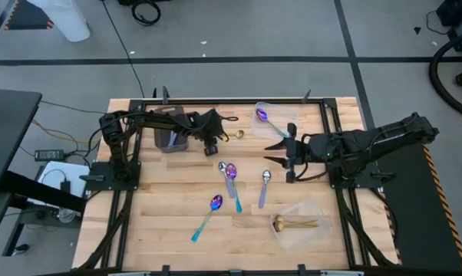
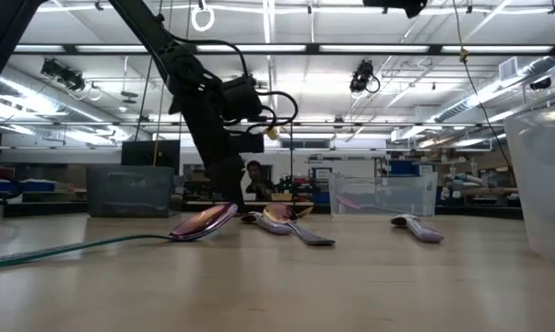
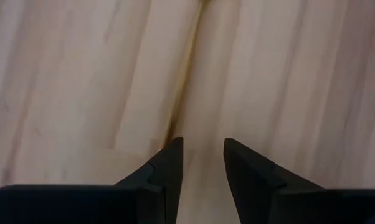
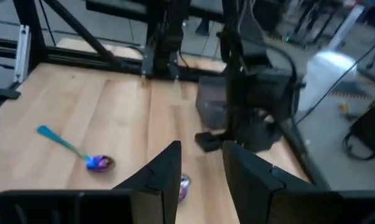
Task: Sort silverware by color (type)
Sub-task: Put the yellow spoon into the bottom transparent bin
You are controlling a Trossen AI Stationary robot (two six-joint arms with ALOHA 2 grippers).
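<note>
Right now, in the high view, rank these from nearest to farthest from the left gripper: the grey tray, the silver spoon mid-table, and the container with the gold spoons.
From the left gripper:
1. Grey tray, just behind it toward the left arm's base.
2. Silver spoon, mid-table, toward the right arm.
3. Container with gold spoons, at the near right corner.

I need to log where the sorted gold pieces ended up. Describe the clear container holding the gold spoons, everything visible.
The clear container is a shallow, see-through plastic tub, roughly rectangular with rounded corners, its walls barely visible against the wooden table. It sits flat on the table's near right part, turned slightly askew to the table's edges. Inside lie the gold spoons, bowls toward the left, handles pointing right, close together. No gripper touches it; the nearest loose piece is a silver spoon just up-left of it.
</note>
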